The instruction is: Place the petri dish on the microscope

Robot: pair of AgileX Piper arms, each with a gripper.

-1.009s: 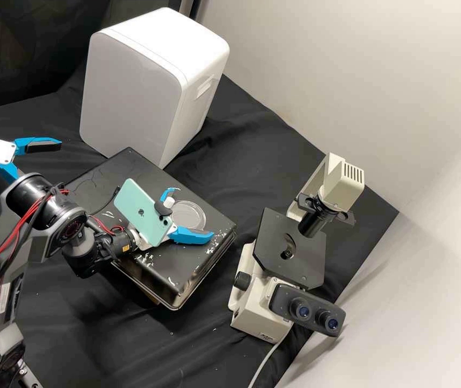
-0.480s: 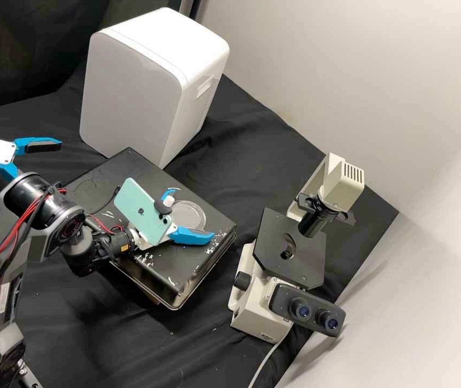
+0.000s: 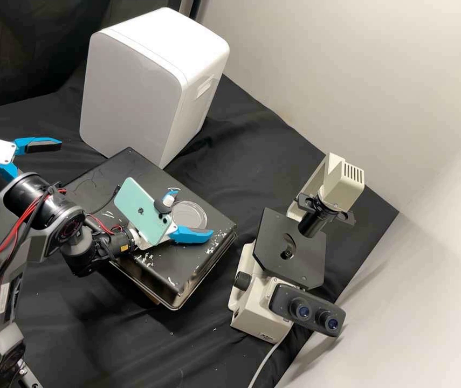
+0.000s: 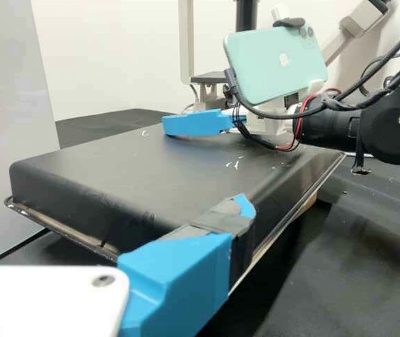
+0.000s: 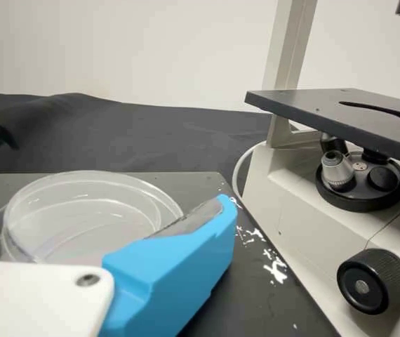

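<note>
Clear, shallow petri dish (image 5: 81, 217) flat on black tray (image 3: 106, 178), inside the wide-open, empty right end effector (image 3: 195, 211)

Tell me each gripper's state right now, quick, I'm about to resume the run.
Left gripper: open, holding nothing.
Right gripper: open, with a finger on either side of the petri dish, not clamped on it.

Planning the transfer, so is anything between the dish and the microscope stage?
Nothing visible. The dish lies on the tray between the fingers of the right gripper; the gap from tray to microscope holds just flat black cloth. The stage looks higher than the tray, so the dish likely needs lifting first.
</note>
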